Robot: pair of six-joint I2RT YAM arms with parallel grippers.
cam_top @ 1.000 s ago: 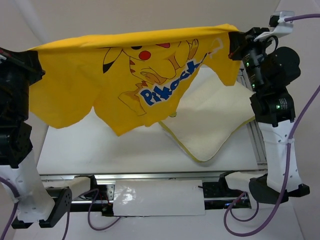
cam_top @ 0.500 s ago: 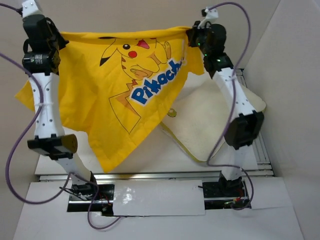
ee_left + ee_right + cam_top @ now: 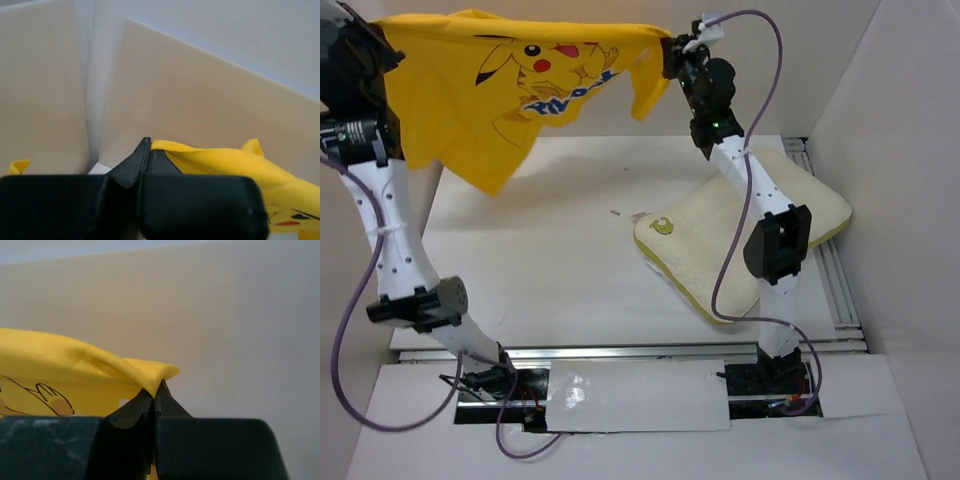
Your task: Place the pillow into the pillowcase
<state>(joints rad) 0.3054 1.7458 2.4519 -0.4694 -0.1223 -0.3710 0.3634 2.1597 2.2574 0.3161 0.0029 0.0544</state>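
The pillowcase (image 3: 440, 100) hangs stretched in the air over the far side of the table (image 3: 540, 270), its printed face showing. The left end effector (image 3: 148, 150) is pinched tight on one top corner, and the right end effector (image 3: 156, 392) is clamped on the other. The pillow (image 3: 695, 260) lies flat on the table's right side, well apart from the pillowcase.
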